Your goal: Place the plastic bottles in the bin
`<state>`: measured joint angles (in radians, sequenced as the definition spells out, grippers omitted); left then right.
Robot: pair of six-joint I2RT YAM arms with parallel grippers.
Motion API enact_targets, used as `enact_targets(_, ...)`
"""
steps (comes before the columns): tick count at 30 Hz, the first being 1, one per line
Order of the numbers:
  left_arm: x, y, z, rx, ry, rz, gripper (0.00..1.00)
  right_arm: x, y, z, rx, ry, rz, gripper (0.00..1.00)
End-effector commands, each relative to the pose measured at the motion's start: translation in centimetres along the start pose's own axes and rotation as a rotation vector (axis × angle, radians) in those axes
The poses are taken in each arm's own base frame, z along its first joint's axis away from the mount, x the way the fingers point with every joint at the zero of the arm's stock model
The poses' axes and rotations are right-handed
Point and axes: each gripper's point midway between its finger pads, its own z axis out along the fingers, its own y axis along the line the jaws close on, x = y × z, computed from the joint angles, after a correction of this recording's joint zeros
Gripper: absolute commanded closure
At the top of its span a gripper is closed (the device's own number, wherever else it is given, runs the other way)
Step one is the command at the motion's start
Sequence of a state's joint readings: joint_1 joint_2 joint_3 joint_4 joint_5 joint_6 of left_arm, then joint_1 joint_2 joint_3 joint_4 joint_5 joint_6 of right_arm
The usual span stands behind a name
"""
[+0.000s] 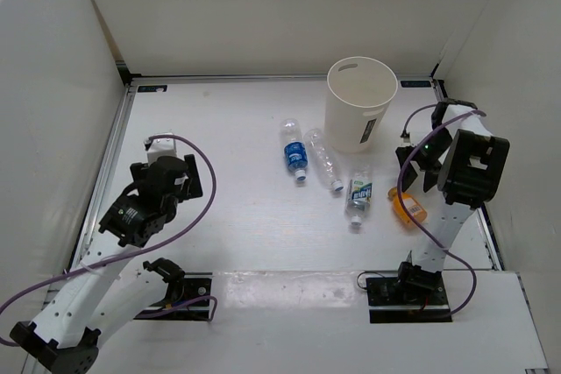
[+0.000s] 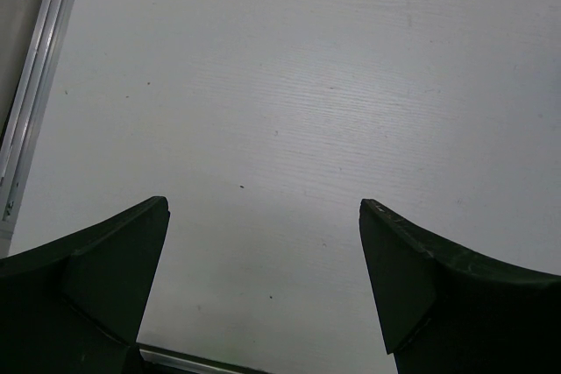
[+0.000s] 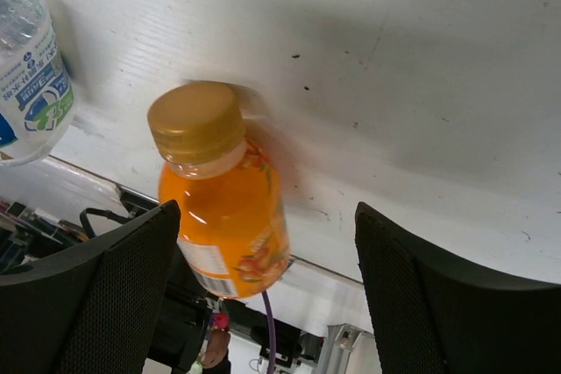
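Observation:
The bin point(image 1: 354, 125) stands upright at the back right of the table. Three bottles lie in front of it: the blue-label bottle point(image 1: 295, 153), the plain clear bottle point(image 1: 325, 161) and the green-white-label bottle point(image 1: 358, 195). The orange bottle point(image 1: 408, 208) lies further right. My right gripper point(image 1: 419, 166) is open, just above and behind the orange bottle. In the right wrist view the orange bottle point(image 3: 224, 208) lies between the fingers, close to the left one, and the gripper point(image 3: 263, 225) is not closed on it. My left gripper point(image 2: 263, 208) is open and empty over bare table at the left point(image 1: 151, 183).
A metal rail point(image 1: 114, 151) runs along the table's left edge, also seen in the left wrist view point(image 2: 31, 85). White walls enclose the table. The green-white-label bottle point(image 3: 31, 85) lies near the orange one. Purple cables hang from both arms.

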<state>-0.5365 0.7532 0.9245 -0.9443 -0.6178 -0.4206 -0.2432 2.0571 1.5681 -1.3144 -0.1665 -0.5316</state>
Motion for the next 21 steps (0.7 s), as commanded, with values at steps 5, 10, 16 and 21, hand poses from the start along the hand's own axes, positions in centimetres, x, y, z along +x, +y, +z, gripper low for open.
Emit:
enact_targets(5,-0.3,0.5,-0.3,-0.016,-0.01,-0.025,0.0,2.2,0.9,-1.2,-0.015,0.036,-0.042,0.18)
enact_targets(10,-0.3,0.5,-0.4,-0.013,-0.013,-0.033,0.0,3.0,2.0,-1.6,-0.012,0.04,-0.084,0.16)
enact_targets(16,-0.3,0.6,-0.5,-0.013,-0.017,-0.041,0.0,3.5,3.4,-2.3,-0.027,0.041,-0.113,0.16)
enact_targets(21,0.0,0.7,-0.6,-0.012,-0.019,-0.046,0.0,4.0,4.3,-2.6,-0.059,0.056,-0.103,0.16)
